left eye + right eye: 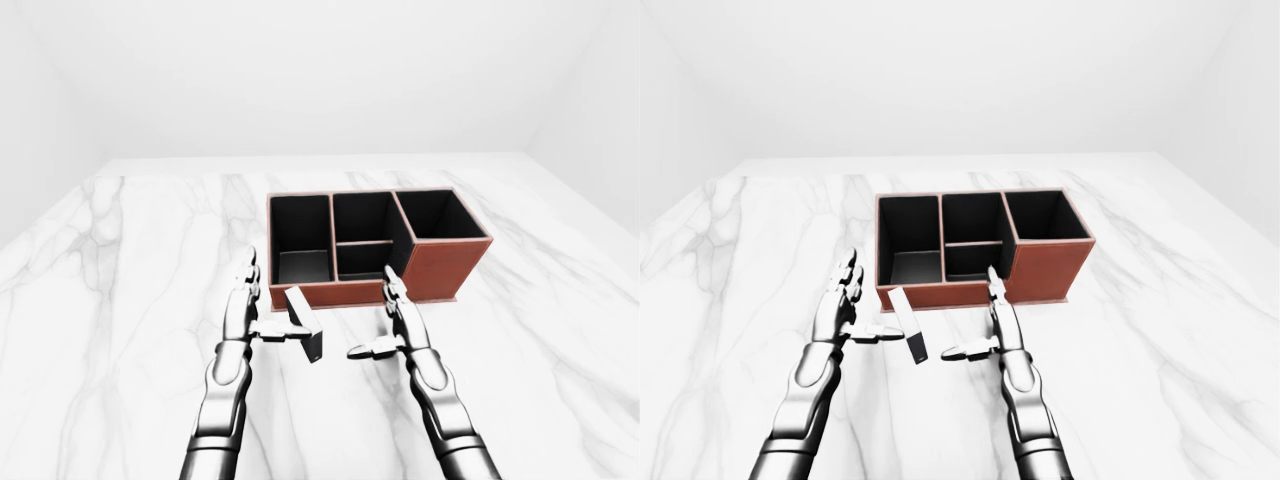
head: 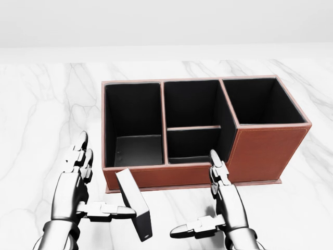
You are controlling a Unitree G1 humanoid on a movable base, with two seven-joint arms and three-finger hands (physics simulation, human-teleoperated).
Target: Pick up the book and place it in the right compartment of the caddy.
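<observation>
— Describe the book (image 2: 134,210).
— Thin, slab-shaped, standing on edge on the white marble table (image 2: 41,104) and tilted. Pale grey on the broad cover, black on the narrow side turned toward the bottom of the head view. No title or marking readable.

— Position?
— Low in the head view, left of centre, just below the caddy (image 2: 270,151). Upper corner close to the caddy's near wall, below the left compartment (image 2: 133,125); whether touching, cannot tell. Lower end toward the bottom edge of the view.

— And the caddy?
— Reddish-brown outside with pale stitching, black inside. Left compartment, a middle section split by a crossbar into two cells, and the right compartment (image 2: 257,101). All without contents.

— Left hand (image 2: 78,190)?
— Silver, humanlike, to the left of the book. Fingers pointing up toward the caddy, thumb (image 2: 112,211) stretched sideways with its tip at the book's grey cover. Spread wide, not closed round the book.

— Right hand (image 2: 221,200)?
— To the right of the book, apart from it. Fingers pointing up, tips near the caddy's near wall below the middle section; thumb (image 2: 190,228) reaching left toward the book, a clear gap between. Likewise spread wide, holding nothing.

— Anything else?
— Pale plain walls behind the table in the left-eye view.
</observation>
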